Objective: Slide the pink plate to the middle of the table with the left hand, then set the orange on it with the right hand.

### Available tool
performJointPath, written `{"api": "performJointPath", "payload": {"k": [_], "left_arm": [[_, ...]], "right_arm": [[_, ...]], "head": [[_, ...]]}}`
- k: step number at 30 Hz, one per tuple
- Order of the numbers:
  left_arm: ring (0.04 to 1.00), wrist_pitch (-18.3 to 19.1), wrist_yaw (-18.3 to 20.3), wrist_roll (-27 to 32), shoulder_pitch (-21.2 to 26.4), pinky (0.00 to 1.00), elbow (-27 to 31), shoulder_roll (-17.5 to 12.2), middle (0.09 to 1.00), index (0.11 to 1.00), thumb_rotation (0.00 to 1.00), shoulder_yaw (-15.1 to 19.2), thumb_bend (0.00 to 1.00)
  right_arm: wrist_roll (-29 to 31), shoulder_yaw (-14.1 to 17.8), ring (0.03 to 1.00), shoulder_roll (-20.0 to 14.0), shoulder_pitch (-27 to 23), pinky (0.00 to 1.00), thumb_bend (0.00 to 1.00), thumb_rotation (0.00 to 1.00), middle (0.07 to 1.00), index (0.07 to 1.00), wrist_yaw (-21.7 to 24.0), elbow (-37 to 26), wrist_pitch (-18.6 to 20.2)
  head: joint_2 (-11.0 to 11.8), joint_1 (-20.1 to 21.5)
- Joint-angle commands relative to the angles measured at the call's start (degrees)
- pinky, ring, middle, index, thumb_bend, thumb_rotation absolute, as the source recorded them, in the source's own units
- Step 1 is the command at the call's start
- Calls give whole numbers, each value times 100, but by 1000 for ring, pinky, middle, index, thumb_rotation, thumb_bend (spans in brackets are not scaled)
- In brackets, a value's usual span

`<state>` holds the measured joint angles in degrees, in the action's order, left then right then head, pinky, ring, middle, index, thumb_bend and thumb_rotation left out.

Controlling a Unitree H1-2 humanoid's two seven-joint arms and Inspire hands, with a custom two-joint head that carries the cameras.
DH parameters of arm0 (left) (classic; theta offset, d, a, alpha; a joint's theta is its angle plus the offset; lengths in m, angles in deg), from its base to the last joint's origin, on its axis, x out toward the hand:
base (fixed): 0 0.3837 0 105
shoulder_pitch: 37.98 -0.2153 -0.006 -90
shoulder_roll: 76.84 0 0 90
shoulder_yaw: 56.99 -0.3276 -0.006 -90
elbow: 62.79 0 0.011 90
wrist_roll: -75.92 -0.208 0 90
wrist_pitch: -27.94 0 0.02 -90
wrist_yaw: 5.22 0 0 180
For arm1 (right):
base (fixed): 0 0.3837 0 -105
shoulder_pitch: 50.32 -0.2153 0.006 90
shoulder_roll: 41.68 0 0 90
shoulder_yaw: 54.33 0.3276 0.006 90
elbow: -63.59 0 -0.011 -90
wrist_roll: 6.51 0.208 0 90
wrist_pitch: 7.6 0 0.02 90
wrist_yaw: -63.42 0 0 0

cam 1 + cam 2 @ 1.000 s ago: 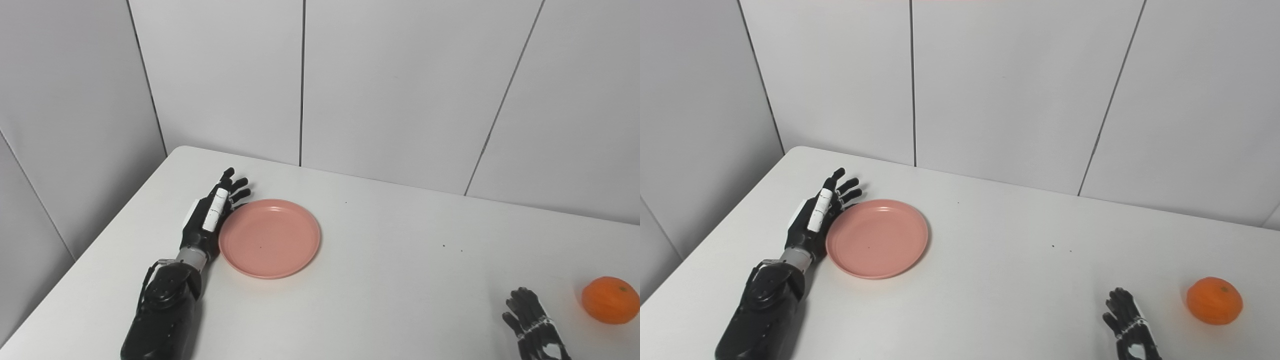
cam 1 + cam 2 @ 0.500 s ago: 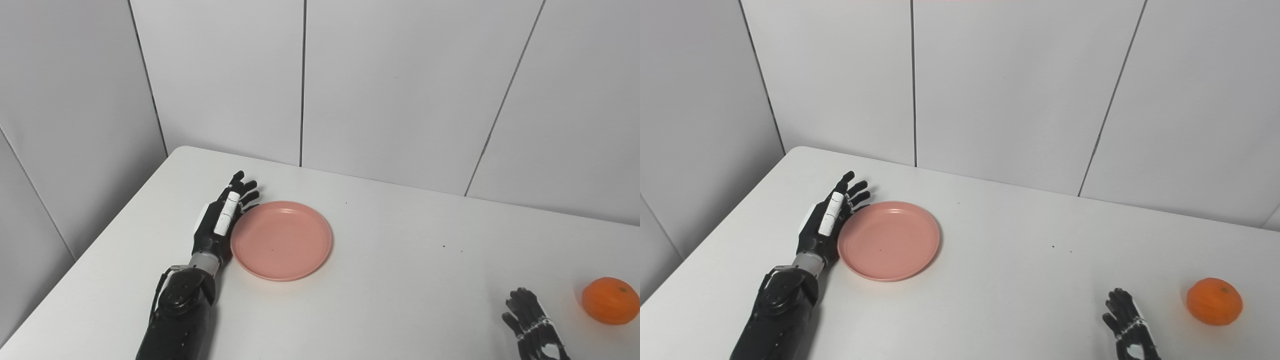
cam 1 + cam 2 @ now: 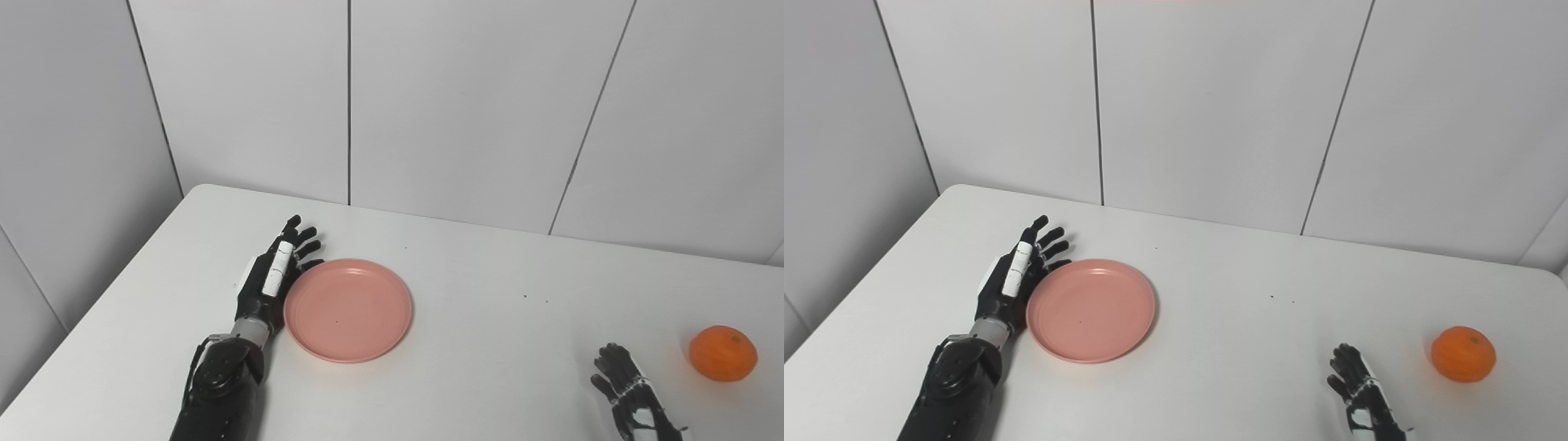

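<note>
right hand [image 3: 631, 401] wrist cut off below

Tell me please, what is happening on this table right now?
The robot's left hand, open and flat, presses its side against the left rim of the pink plate, which lies left of the table's middle. The orange sits untouched at the far right. The right hand waits open near the front edge, apart from the orange.

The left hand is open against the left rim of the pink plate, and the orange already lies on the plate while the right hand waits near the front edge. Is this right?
Not quite. The orange is not on the pink plate; the right eye view shows it on the table, far right, beyond the right hand. The plate is empty. The rest holds: the left hand is open against the plate's left rim.
</note>
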<state>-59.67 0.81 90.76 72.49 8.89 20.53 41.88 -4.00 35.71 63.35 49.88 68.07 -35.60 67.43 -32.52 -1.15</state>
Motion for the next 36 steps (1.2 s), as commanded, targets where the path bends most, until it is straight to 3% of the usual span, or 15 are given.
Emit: {"api": "performJointPath", "payload": {"k": [1,16,36], "left_arm": [[861,281,-5,34,-22,741,156,66,884,928,812,-46,931],[893,996,-14,93,22,807,707,139,921,966,829,-94,924],[867,634,-109,-95,123,752,404,449,893,960,830,-237,941]], "right_arm": [[-64,-132,892,183,97,876,823,956,884,863,-70,189,59],[-574,-493,883,404,-14,857,816,967,879,859,-408,-29,393],[-692,-684,896,558,-167,870,841,969,886,864,-561,-22,561]], "head": [[-20,29],[-448,974],[-617,1450]]}}
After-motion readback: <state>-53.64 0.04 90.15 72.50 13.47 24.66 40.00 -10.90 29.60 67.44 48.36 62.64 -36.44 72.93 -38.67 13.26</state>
